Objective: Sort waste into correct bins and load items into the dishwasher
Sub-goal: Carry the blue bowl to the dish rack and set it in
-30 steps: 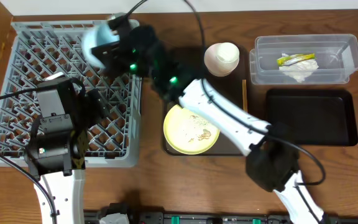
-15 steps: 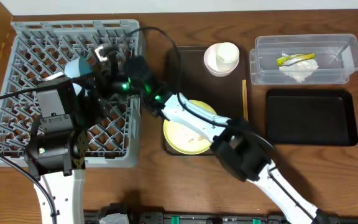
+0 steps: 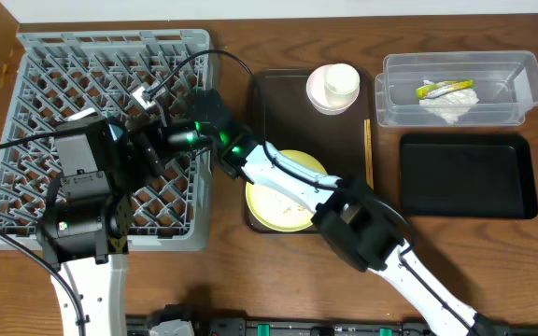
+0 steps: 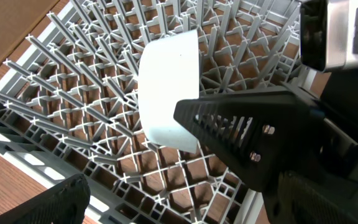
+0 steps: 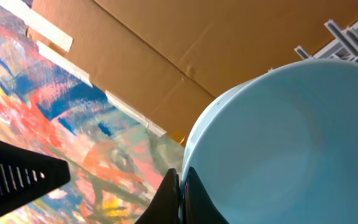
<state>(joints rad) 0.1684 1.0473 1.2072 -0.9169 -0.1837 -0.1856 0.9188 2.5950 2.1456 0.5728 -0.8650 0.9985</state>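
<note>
Pinching the rim of the light blue bowl (image 4: 169, 87): right fingers (image 4: 229, 124), pressed onto it as far as the right wrist view shows, one slotted finger lying across the bowl's outer wall.

Bowl: stands on edge among the pegs of the dish rack (image 3: 63, 56), opening turned sideways. The overhead view hides it beneath the left arm.

Change: a second ago the bowl hung high over the rack's far rim; half a second ago it was lower and further in; now it sits down between the pegs. Loading of this item is judged all but complete, with only the release outstanding.

Left fingers (image 4: 55, 202): spread wide, holding nothing, hovering over the rack just beside the bowl.

Dark brown serving tray (image 3: 269, 103): carries the pale yellow plate (image 3: 288, 201), beige food scraps (image 3: 297, 196) on its face, and the small white cup (image 3: 339, 82) nested in the pinkish-white bowl (image 3: 318, 95). Chopsticks (image 3: 367, 149) lie along the tray's right edge.

Clear tub (image 3: 530, 84): holds the white napkin (image 3: 451, 107) and the yellow-green wrapper (image 3: 442, 89).

Black tray (image 3: 470, 177): nothing visible in it; rests on the bench (image 3: 250, 280) near the tub.

Outstanding, by judgement: scraps, plate, second bowl, cup, chopsticks.
</note>
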